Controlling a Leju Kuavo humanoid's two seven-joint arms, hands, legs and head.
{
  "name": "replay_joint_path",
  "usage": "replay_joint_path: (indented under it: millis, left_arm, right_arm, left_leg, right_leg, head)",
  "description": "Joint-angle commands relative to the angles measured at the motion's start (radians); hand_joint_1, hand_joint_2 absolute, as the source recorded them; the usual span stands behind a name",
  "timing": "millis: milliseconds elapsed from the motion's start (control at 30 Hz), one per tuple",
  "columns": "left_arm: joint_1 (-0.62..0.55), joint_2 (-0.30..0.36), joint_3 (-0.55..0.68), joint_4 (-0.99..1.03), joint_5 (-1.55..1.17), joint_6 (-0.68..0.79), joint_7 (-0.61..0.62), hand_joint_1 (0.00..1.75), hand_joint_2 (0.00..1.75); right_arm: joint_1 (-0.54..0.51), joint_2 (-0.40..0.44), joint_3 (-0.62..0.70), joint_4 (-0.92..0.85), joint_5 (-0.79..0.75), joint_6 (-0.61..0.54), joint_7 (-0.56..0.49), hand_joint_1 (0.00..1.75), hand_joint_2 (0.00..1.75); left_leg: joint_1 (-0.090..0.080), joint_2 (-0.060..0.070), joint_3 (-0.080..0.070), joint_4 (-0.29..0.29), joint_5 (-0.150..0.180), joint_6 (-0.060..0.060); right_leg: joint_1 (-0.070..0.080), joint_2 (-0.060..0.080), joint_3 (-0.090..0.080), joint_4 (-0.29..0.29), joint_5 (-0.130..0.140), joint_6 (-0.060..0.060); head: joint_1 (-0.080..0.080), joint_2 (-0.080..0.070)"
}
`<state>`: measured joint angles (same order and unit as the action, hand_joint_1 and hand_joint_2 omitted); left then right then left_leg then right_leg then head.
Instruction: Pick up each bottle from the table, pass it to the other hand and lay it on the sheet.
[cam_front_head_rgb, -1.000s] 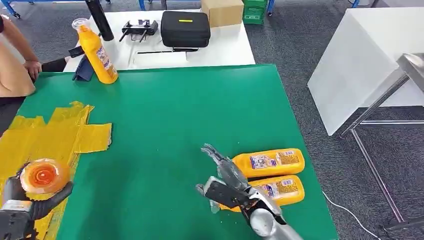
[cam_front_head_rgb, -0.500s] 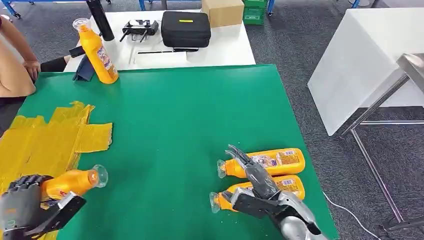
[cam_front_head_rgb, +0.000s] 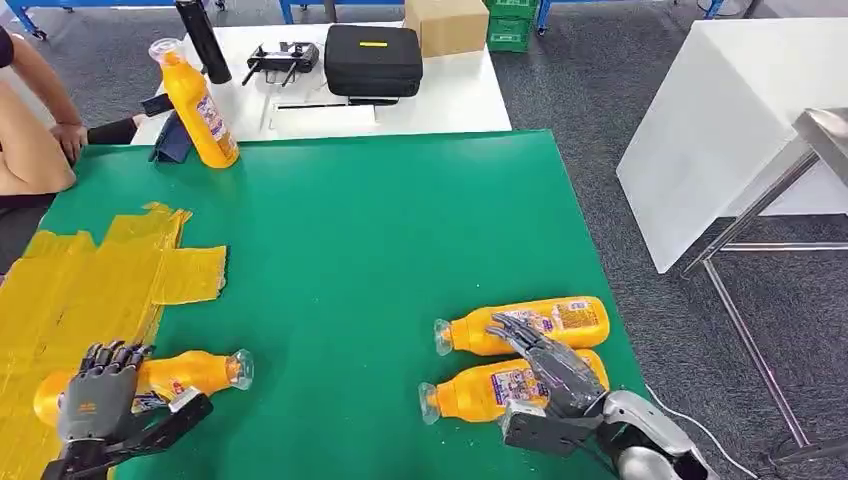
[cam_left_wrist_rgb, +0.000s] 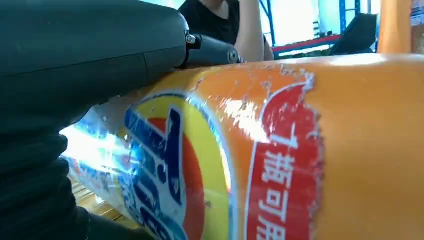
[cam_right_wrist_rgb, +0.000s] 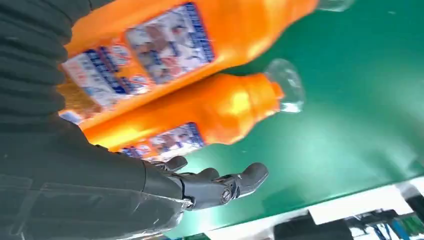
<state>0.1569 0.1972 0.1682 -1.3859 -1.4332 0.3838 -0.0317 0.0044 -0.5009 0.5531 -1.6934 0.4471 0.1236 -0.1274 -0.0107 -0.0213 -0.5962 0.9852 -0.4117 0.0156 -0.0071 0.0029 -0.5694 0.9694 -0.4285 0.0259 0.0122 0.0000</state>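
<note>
Bottle (cam_front_head_rgb: 170, 378) lies on its side at yellow sheet (cam_front_head_rgb: 90, 290) edge, L hand (cam_front_head_rgb: 95, 405) open over it after laydown; R hand (cam_front_head_rgb: 545, 370) empty, fingers spread over two bottles (cam_front_head_rgb: 520, 350) far from sheet, prob next pick.

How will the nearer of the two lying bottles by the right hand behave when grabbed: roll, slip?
The nearer bottle lies on its side on smooth green table, so it will probably roll if nudged. The farther bottle lies right alongside and may block rolling that way. Its glossy label may slip under the right hand, open above it.
</note>
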Motion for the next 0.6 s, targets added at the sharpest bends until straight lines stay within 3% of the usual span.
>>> replay_joint_path:
  millis: [33,267,300,600]
  left_arm:
    - [-0.030,0.030,-0.074,0.132,0.083,-0.032,-0.030,0.00,1.75]
    - [-0.025,0.030,-0.064,0.108,0.182,-0.042,-0.073,0.00,1.75]
    - [-0.018,0.029,-0.059,0.095,0.199,-0.039,-0.082,0.00,0.00]
    - [0.007,0.015,-0.010,0.038,0.325,-0.060,-0.152,0.00,0.00]
  right_arm:
    - [0.003,-0.048,0.019,0.028,0.020,0.026,0.044,0.00,1.75]
    - [0.020,-0.087,0.028,0.044,0.069,0.037,0.084,0.00,1.75]
    - [0.037,-0.109,0.022,0.031,0.078,0.038,0.096,0.00,1.75]
    - [0.095,-0.188,0.021,0.016,0.121,0.073,0.159,0.00,1.75]
  left_leg:
    - [0.000,0.001,0.004,0.000,0.000,-0.003]
    - [0.001,0.001,0.005,0.000,0.001,0.000]
    - [0.000,0.000,0.005,-0.001,0.001,0.001]
    - [-0.002,0.000,0.004,0.000,0.001,0.002]
  right_leg:
    - [0.000,-0.001,0.004,0.000,-0.001,-0.001]
    - [0.001,-0.002,0.006,-0.001,0.000,0.000]
    - [0.000,-0.002,0.005,-0.001,0.000,0.000]
    - [-0.001,-0.002,0.005,0.000,-0.001,0.000]
  head:
    - [0.000,0.000]
    - [0.000,0.000]
    - [0.000,0.000]
    - [0.000,0.000]
